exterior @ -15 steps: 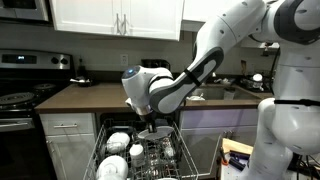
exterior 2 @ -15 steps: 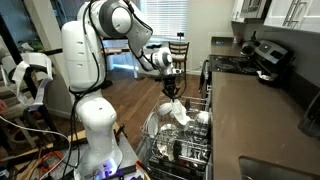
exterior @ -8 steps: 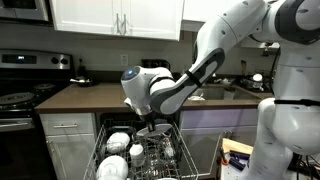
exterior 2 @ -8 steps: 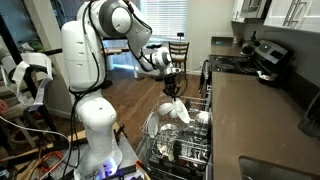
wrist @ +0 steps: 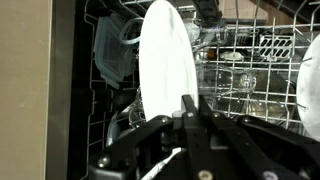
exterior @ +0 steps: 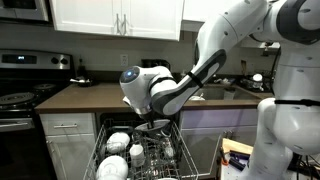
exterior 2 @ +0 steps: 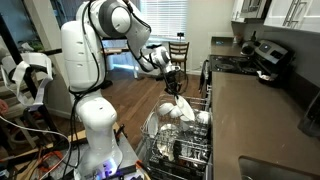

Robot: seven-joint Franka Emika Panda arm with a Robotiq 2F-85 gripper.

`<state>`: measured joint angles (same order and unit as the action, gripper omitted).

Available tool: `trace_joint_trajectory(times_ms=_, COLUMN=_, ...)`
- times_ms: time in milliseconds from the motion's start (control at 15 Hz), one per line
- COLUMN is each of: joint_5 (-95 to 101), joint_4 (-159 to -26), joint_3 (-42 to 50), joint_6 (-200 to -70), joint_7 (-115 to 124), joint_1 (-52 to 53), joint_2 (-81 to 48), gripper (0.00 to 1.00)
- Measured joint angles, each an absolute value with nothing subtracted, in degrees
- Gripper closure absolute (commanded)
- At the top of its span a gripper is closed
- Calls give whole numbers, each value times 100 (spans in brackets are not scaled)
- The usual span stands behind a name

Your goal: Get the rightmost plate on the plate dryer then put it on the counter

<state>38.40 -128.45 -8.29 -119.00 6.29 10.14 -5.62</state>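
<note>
**We have the tool pinching a white plate above the plate dryer**

In the wrist view our tool [wrist: 188, 108] enters at 6 o'clock, its fingers pressed onto the rim of the white plate [wrist: 165, 65], which stands on edge and fills the middle. Behind it the plate dryer [wrist: 262, 45] spreads from 12 to 3 o'clock with glassware [wrist: 238, 84] among its tines and a clear tub [wrist: 108, 55] at 9 o'clock. In an exterior view we see white bowls [exterior: 118, 142] at the tool's 8 o'clock. The dark brown surface [exterior: 85, 96] lies beyond at 10 o'clock.
</note>
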Motion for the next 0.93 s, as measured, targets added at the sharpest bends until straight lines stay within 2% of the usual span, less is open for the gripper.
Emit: trace_joint_trajectory(times_ms=933, joint_5=4282, joint_4=-12620, joint_3=-1056, joint_6=-10659, joint_7=1647, joint_1=1299, joint_2=-395, gripper=99)
